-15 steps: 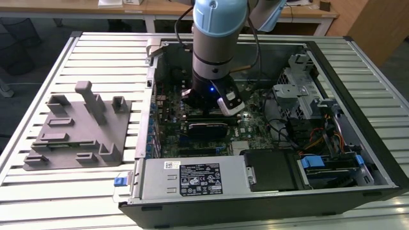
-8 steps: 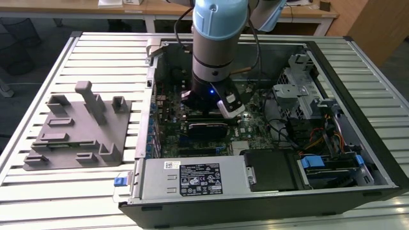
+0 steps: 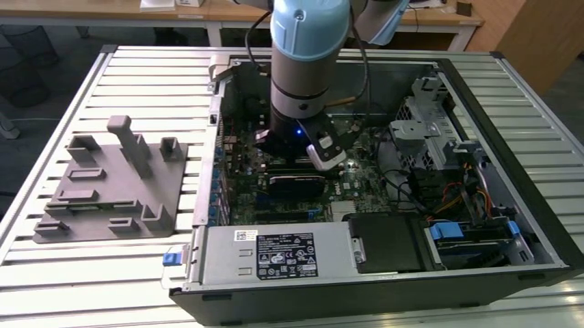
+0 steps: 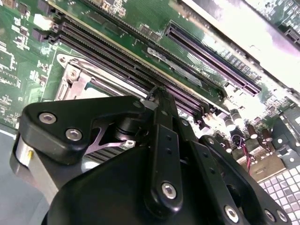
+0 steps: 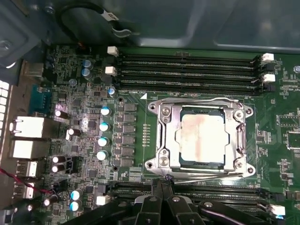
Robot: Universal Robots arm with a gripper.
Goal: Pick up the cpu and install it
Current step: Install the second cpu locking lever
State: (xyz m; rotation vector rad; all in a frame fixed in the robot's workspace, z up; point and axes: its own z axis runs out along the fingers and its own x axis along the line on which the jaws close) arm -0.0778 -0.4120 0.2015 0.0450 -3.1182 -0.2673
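Your gripper [image 5: 161, 187] hung low inside the computer case [image 3: 511, 89], fingers closed together and empty, beside the socket frame [image 5: 164, 136] at centre right of the first wrist view, where the cpu [image 5: 203, 140] lay seated. Any downward drift risked scraping the frame's thin lever.

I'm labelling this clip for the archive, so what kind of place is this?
Probably a robotics lab or test bench for computer assembly. An open computer case lies on a slatted metal table, a grey fixture block sits beside it, and wooden desks stand behind. The cpu sits in its motherboard socket.
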